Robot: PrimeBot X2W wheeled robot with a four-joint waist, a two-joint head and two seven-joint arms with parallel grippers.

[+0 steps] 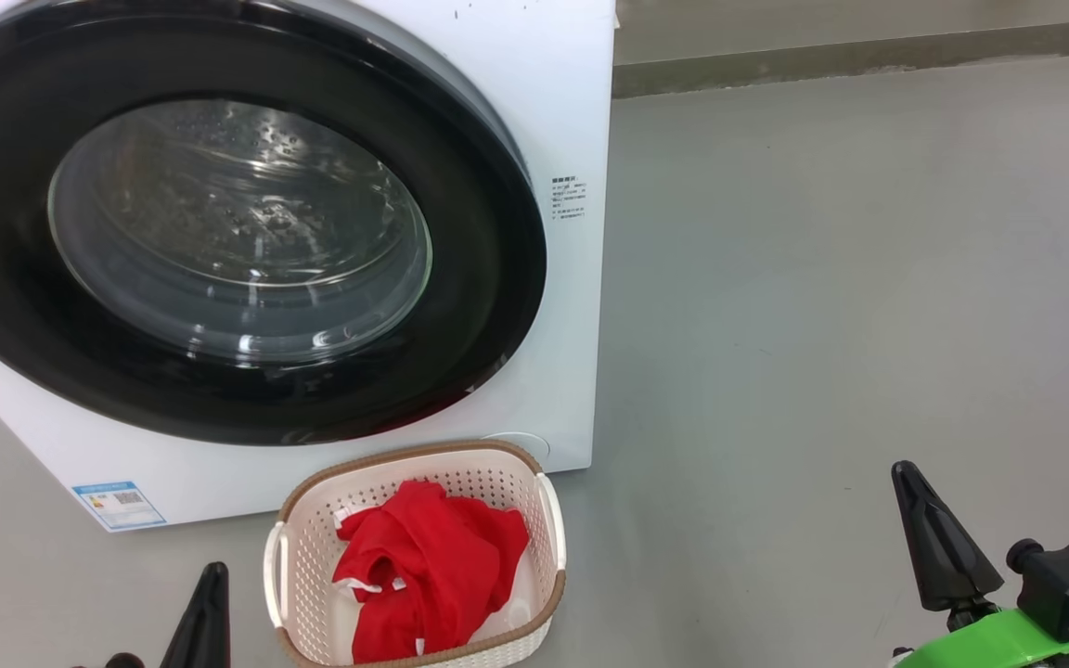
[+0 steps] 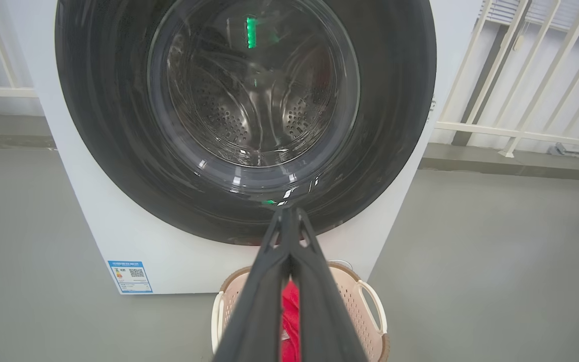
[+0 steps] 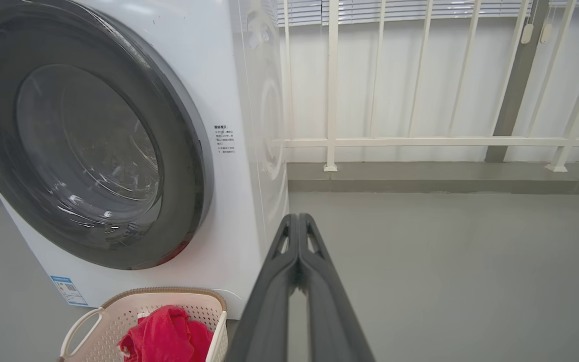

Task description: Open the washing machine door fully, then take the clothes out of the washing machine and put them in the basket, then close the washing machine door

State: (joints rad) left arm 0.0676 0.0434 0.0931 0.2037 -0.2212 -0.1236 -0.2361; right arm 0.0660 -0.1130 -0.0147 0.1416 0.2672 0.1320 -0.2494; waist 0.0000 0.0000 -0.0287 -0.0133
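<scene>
Washing machine door (image 1: 238, 232) looks fully shut, dead ahead of and above the left gripper (image 1: 212, 580), the nearer one; right gripper (image 1: 906, 478) off over bare floor (image 1: 822, 278), both pinched closed on nothing, red garment (image 1: 423, 575) lying in the cream basket (image 1: 405, 455) between them.

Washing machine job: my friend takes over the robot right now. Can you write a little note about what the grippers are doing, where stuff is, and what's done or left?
Left gripper: shut, empty, pointing at the door's lower rim, above the basket.
Right gripper: shut, empty, over the floor to the right of the machine.
Washing machine door: looks closed against the white washing machine.
Red clothes: lying in the cream basket, on the floor in front of the machine.
Done: clothes in the basket, door shut.
Left: nothing I can see; whether the door has latched I cannot tell.
</scene>
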